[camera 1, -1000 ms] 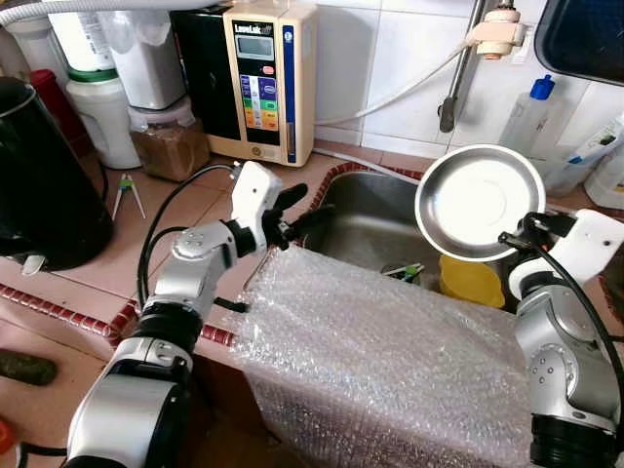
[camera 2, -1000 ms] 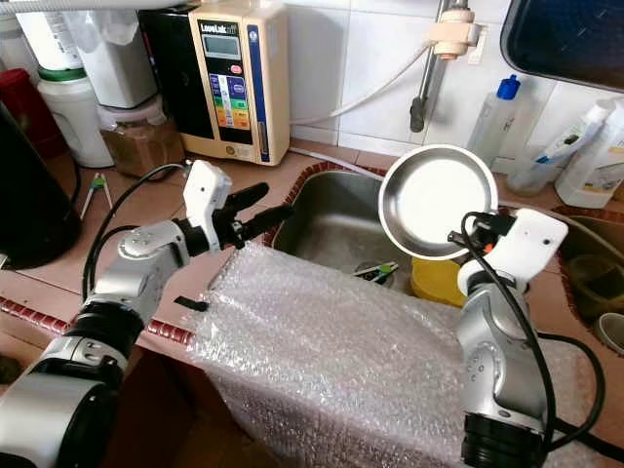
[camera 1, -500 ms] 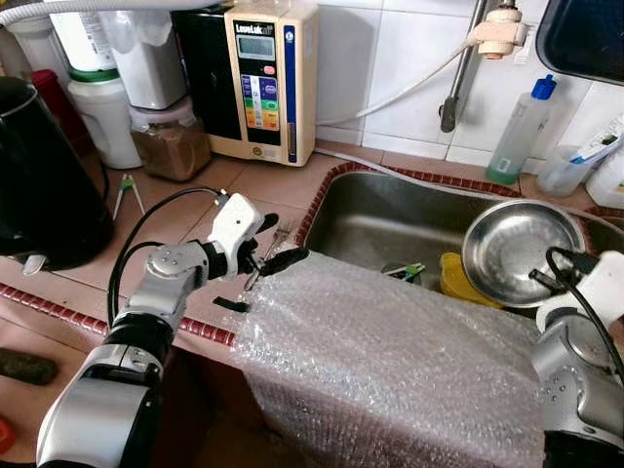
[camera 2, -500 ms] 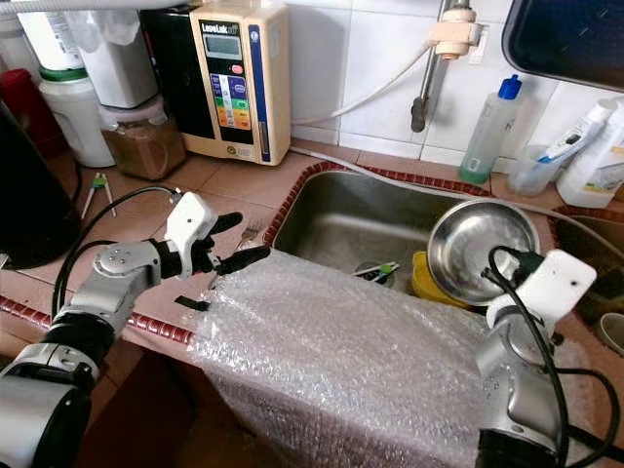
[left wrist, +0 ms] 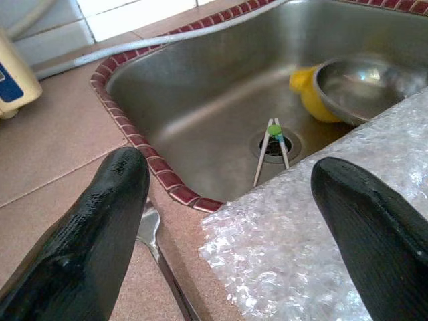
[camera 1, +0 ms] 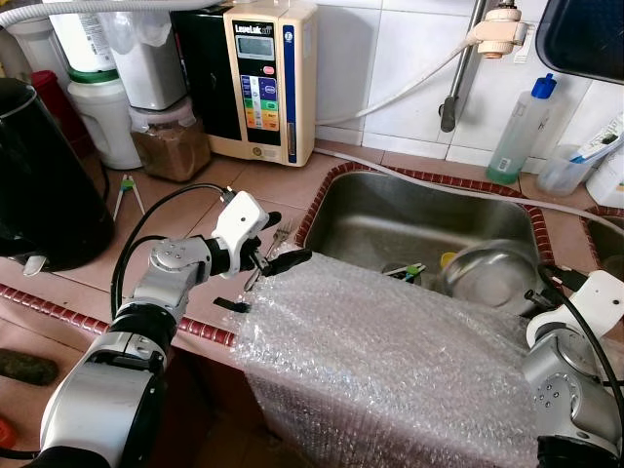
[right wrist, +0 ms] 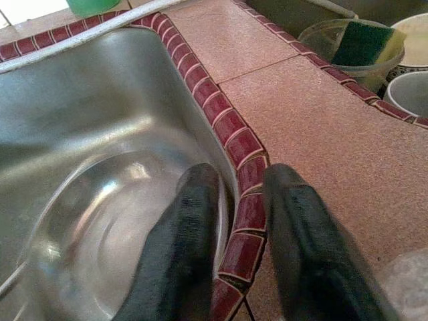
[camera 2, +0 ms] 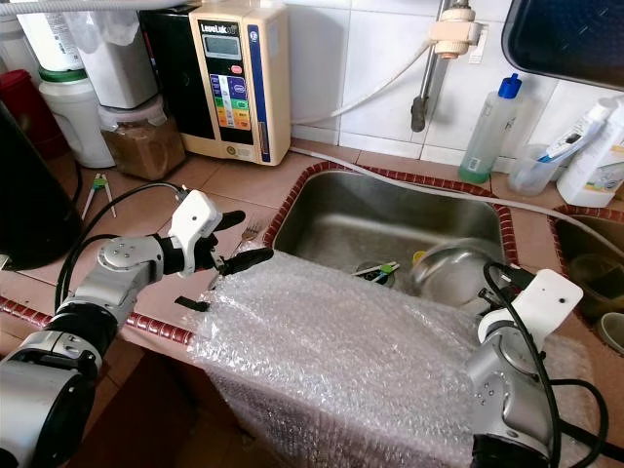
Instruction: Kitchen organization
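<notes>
A steel bowl [camera 1: 492,273] rests low in the sink [camera 1: 390,210], lying over a yellow item [left wrist: 307,93]. My right gripper [right wrist: 237,180] is open at the sink's right edge, one finger over the bowl [right wrist: 100,227] and one over the counter. My left gripper [camera 1: 286,239] hovers open just above the counter at the sink's left edge. Right beside its fingers a fork [left wrist: 150,227] lies on the counter. A pair of chopsticks [left wrist: 271,147] lies by the drain. A bubble wrap sheet [camera 1: 390,361] drapes over the sink's front edge.
A cream water machine [camera 1: 268,78], jars [camera 1: 161,127] and a black kettle [camera 1: 39,175] stand at the back left. A green soap bottle [camera 1: 517,127] stands behind the sink. A cup with a sponge [right wrist: 354,43] and a mug [right wrist: 408,93] sit in a second sink basin to the right.
My right arm has brought the bowl down from upright above the sink into the basin. My left gripper dropped from the sink's corner to the counter by the fork.
</notes>
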You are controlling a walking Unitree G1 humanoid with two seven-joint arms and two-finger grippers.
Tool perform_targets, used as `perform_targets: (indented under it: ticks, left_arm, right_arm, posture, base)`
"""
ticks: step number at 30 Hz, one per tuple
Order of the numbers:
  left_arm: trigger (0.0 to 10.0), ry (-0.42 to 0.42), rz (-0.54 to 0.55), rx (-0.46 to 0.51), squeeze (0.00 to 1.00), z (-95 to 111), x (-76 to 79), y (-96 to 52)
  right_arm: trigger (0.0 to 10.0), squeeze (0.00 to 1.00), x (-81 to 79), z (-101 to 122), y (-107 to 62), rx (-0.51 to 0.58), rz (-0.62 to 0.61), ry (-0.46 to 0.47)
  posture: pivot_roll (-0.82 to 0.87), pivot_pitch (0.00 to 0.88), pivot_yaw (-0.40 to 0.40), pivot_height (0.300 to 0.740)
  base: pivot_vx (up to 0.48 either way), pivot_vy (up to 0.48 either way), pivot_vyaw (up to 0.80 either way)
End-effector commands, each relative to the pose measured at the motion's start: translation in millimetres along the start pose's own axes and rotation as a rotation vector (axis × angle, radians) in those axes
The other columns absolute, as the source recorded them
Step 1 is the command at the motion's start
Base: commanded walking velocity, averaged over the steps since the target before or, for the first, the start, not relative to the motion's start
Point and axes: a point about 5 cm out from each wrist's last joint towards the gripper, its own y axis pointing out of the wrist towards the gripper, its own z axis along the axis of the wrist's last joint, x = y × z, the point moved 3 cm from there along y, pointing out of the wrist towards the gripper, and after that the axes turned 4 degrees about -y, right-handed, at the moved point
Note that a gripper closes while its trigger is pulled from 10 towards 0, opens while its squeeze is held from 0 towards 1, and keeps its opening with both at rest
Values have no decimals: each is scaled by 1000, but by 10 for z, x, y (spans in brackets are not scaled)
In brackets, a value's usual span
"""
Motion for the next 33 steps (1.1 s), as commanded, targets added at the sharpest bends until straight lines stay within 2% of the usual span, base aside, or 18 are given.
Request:
perform_targets:
  ticks: [1, 6, 11, 13, 17, 18, 19, 20, 21, 30, 31, 33]
  left_arm:
    - [10000, 22, 25, 12, 1000, 91, -54, 11]
    - [10000, 21, 66, -7, 1000, 79, -98, 11]
    - [10000, -27, 191, -18, 1000, 90, -218, 12]
    - [10000, -86, 214, 5, 1000, 118, -232, 35]
    - [10000, -111, 274, -7, 1000, 115, -235, 94]
    - [10000, -111, 274, -7, 1000, 115, -235, 94]
    - [10000, -176, 328, -10, 1000, 113, -249, 136]
    - [10000, -176, 328, -10, 1000, 113, -249, 136]
    - [10000, -209, 349, -1, 1000, 134, -239, 176]
    - [10000, -200, 313, -10, 1000, 134, -102, 306]
    - [10000, -210, 309, -36, 1000, 88, -65, 332]
    - [10000, -212, 307, -45, 1000, 73, -55, 337]
  right_arm:
    - [10000, 1000, 22, -6, 11, -12, -4, 3]
    - [10000, 1000, 16, 15, 11, -6, -1, 8]
    - [10000, 1000, -33, 17, -10, -1, 20, 22]
    - [10000, 1000, -155, 72, -38, 29, 92, 2]
    - [10000, 1000, -424, 231, -144, 107, 238, -59]
    - [10000, 1000, -424, 231, -144, 107, 238, -59]
    - [10000, 1000, -572, 288, -230, 145, 321, -102]
    - [10000, 1000, -572, 288, -230, 145, 321, -102]
    - [10000, 1000, -662, 303, -293, 162, 371, -132]
    - [10000, 1000, -792, 279, -404, 173, 452, -165]
    - [10000, 1000, -853, 259, -452, 164, 496, -172]
    - [10000, 1000, -867, 250, -464, 159, 506, -174]
  posture:
    - [30, 0, 45, 740]
    - [29, 0, 45, 740]
    - [32, 0, 47, 740]
    - [31, 0, 45, 740]
    - [20, 0, 45, 740]
    - [20, 0, 45, 740]
    - [9, 0, 47, 740]
    - [9, 0, 47, 740]
    - [7, 0, 47, 740]
    - [0, 0, 50, 740]
    - [-1, 0, 49, 740]
    - [-1, 0, 49, 740]
  base:
    - [0, 0, 0]
    - [0, 0, 0]
    - [0, 0, 0]
    - [0, 0, 0]
    - [0, 0, 0]
    - [0, 0, 0]
    - [0, 0, 0]
    - [0, 0, 0]
    - [0, 0, 0]
    - [0, 0, 0]
    - [0, 0, 0]
    - [0, 0, 0]
